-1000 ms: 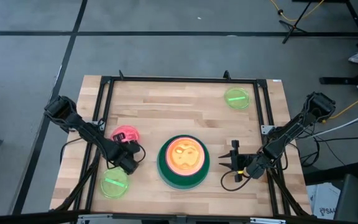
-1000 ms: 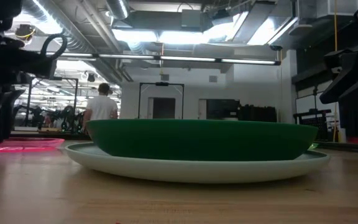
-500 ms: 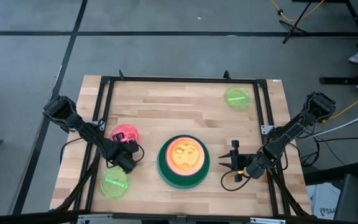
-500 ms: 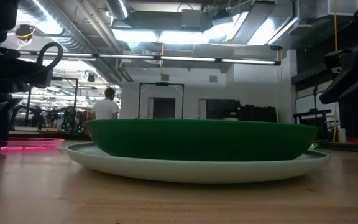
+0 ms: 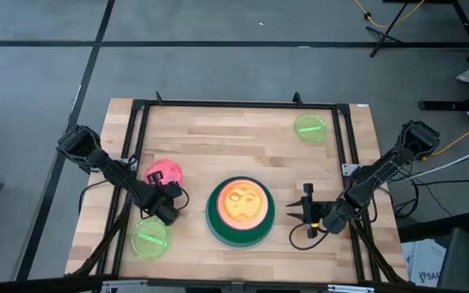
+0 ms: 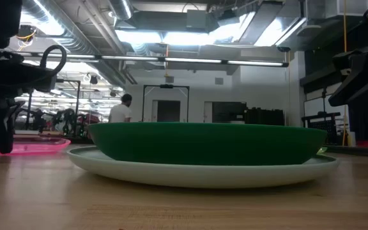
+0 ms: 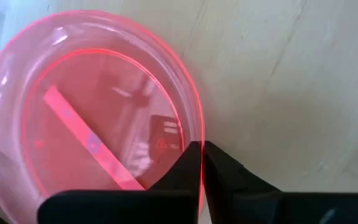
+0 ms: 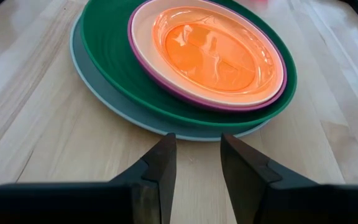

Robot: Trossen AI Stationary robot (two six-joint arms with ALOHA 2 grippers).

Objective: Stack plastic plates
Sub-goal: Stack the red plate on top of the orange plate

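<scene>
Your left gripper (image 7: 201, 163) has nudged the pink-red plate (image 5: 163, 173) a touch toward the table's far edge. In the low view, the person (image 6: 121, 110) behind has wandered rightward.

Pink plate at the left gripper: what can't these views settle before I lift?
- Pink plate, left wrist view: far rim cut off by the picture's edge; whether it is off the table can't be told.
- Left gripper, high view: fingertips too small to judge.
- Low view: stack hides the plates inside it.
</scene>
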